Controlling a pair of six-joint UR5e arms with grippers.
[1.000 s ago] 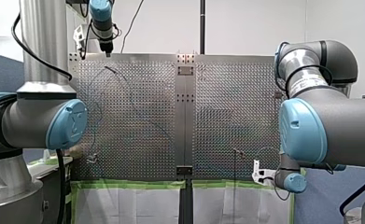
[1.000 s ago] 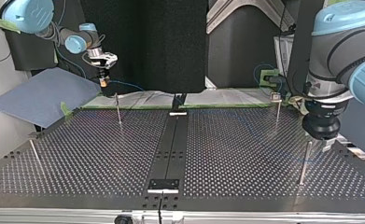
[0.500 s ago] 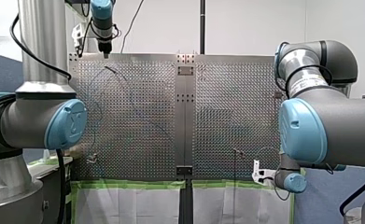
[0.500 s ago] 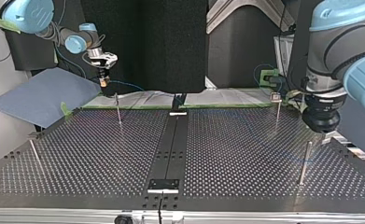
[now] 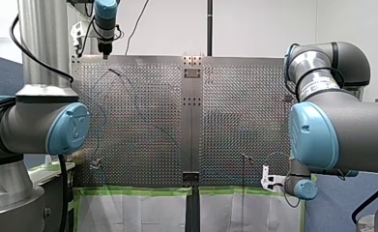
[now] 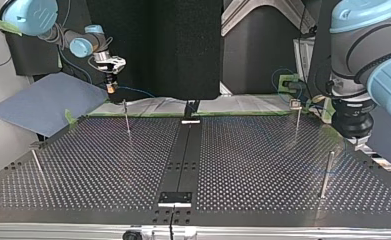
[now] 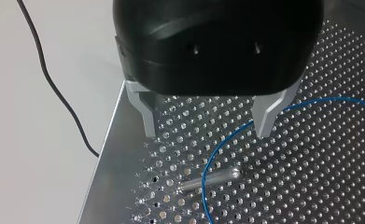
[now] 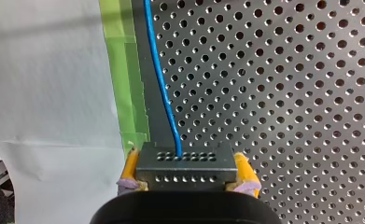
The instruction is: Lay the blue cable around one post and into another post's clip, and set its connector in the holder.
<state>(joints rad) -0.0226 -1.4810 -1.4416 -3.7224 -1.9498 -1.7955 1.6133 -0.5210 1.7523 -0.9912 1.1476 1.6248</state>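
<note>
Since a second ago my left arm [image 6: 363, 45] has drawn up and back over the perforated table [image 6: 263, 170]. In the top view its wrist has moved off the plain post [image 6: 325, 175] towards the table's edge behind that post. The rest of the scene has not moved.

My left gripper [image 7: 207, 134] hangs above that post with its metal fingers spread wide and nothing between them. I judge this to be a retreat after a release, not an approach.

My right gripper [image 8: 186, 161] is well apart from the post, across the table by the green-taped edge. Its yellow pads pinch the grey connector [image 8: 185, 173] on both flanks.

The blue cable [image 7: 209, 161] runs out of the connector's face along that taped edge. Its other stretch lies slack on the table and sweeps in a curve past the post's shaft, under the open fingers. From the left wrist view I cannot tell whether it touches the post.

The wrap round the first post therefore looks done or nearly done. The clip and the holder are still to come, and the connector is still in the pads and not yet set down. Any pull from the connector end should be gentle, because the loose curve could slide off the post.
</note>
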